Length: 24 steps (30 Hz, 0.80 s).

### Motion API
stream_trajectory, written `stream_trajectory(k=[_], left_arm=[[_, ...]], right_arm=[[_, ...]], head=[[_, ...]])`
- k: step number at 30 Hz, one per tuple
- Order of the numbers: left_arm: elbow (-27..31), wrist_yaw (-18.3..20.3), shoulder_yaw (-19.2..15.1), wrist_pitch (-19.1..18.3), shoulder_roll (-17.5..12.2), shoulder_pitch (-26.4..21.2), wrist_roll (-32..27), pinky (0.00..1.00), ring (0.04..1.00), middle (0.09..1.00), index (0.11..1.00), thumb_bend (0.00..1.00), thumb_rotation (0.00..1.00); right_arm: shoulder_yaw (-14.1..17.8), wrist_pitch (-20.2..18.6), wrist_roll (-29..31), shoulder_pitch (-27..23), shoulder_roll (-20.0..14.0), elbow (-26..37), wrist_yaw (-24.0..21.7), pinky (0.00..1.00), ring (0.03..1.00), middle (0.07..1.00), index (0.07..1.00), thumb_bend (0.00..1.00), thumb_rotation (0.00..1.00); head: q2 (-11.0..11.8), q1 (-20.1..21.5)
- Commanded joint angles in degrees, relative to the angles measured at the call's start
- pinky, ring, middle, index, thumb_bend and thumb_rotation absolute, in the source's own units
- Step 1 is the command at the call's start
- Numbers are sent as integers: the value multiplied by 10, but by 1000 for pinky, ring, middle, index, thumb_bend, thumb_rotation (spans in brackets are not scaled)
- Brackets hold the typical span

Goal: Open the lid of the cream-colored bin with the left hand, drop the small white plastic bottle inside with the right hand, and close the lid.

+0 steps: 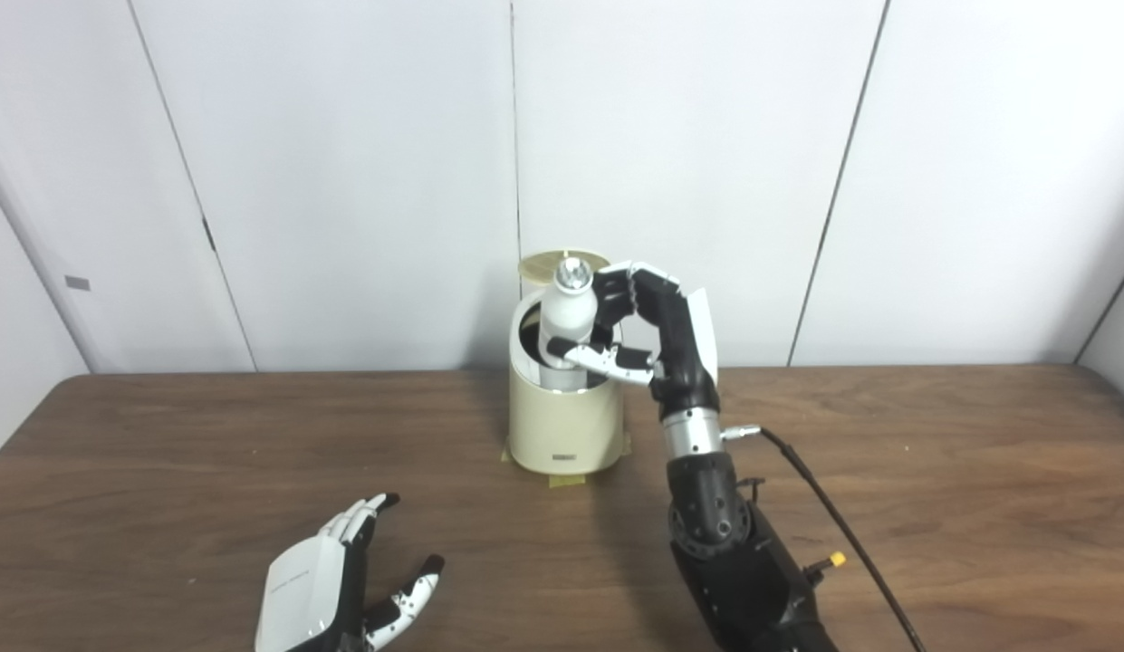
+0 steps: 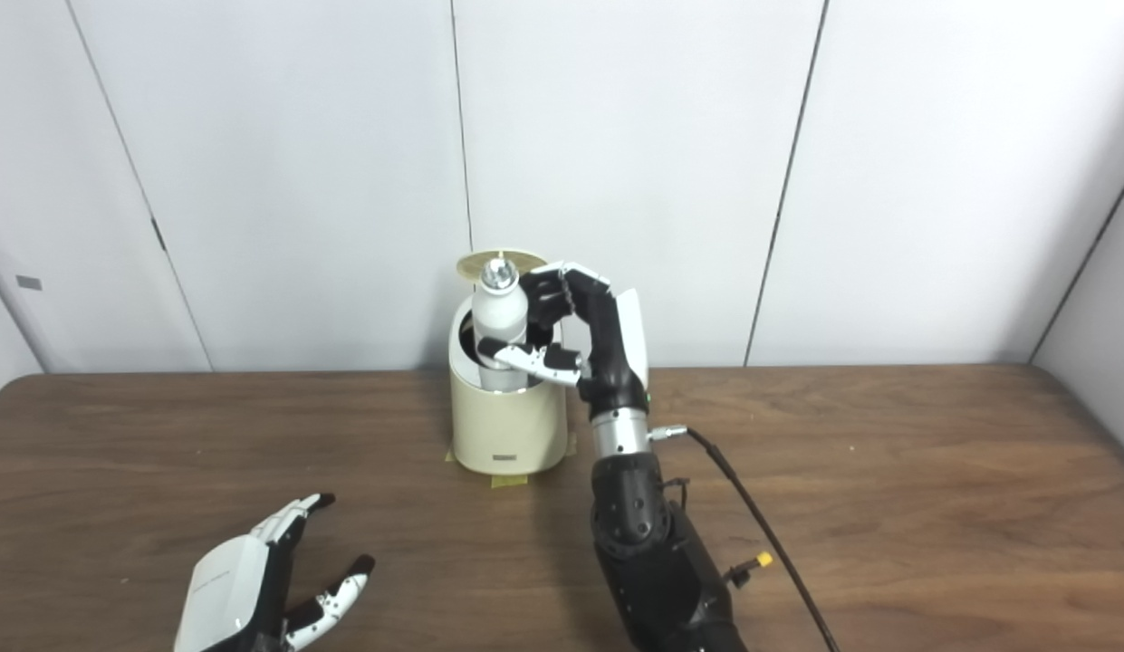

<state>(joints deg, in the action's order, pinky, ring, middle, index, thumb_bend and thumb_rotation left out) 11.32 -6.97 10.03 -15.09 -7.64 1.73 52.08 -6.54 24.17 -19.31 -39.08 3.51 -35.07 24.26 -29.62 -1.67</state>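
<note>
Your right robot hand [image 1: 648, 330] is wrapped round the small white plastic bottle [image 1: 562, 330], fingers curled over its upper body from the right, thumb crossing the lower body in front. The bottle stands upright, silvery cap [image 1: 571, 271] uppermost, with its base already below the rim of the cream-colored bin [image 1: 566, 426]; whether the base touches anything inside is hidden by the bin wall.

Handling, as judgement only: the bottle looks light, rigid and smooth-sided, so it may slide in the grasp if you slacken gradually. The hold on the mid body is the sensible place; the cap end is narrower and offers less purchase. Spread the fingers cleanly and let it fall straight, since it looks fairly tall against the bin's opening and could lodge against the rim if tilted.

The lid [image 1: 562, 263] stands raised behind the bottle, seen almost edge-on as a pale yellow disc at the back rim. It stays up unaided here, so expect a light hinged part needing only a gentle push to close.

The bin sits toward the back of the desk [image 1: 933, 471], with yellow tape tabs [image 1: 566, 479] at its foot, so it should not skid.

Your left robot hand [image 1: 344, 580] rests low on the near left of the desk, released, fingers apart, holding nothing, well apart from the bin
</note>
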Motion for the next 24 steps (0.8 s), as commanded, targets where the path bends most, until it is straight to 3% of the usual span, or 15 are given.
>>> stream_trajectory(k=[1, 17, 24], left_arm=[[15, -4, 4, 2, 4, -1, 2, 789, 877, 879, 872, 527, 495], [12, -6, 3, 8, 3, -1, -1, 791, 878, 879, 869, 521, 501], [15, -1, 3, 6, 2, 0, -1, 792, 880, 880, 872, 516, 508]], right_arm=[[-10, 27, -1, -35, -1, 4, 14, 409, 455, 483, 483, 517, 0], [-84, 28, 14, -51, -33, -37, 70, 440, 476, 494, 461, 516, 0], [-134, 28, -10, -59, -53, -62, 132, 452, 483, 489, 461, 517, 0]], head=[[0, 0], [2, -1], [2, 1]])
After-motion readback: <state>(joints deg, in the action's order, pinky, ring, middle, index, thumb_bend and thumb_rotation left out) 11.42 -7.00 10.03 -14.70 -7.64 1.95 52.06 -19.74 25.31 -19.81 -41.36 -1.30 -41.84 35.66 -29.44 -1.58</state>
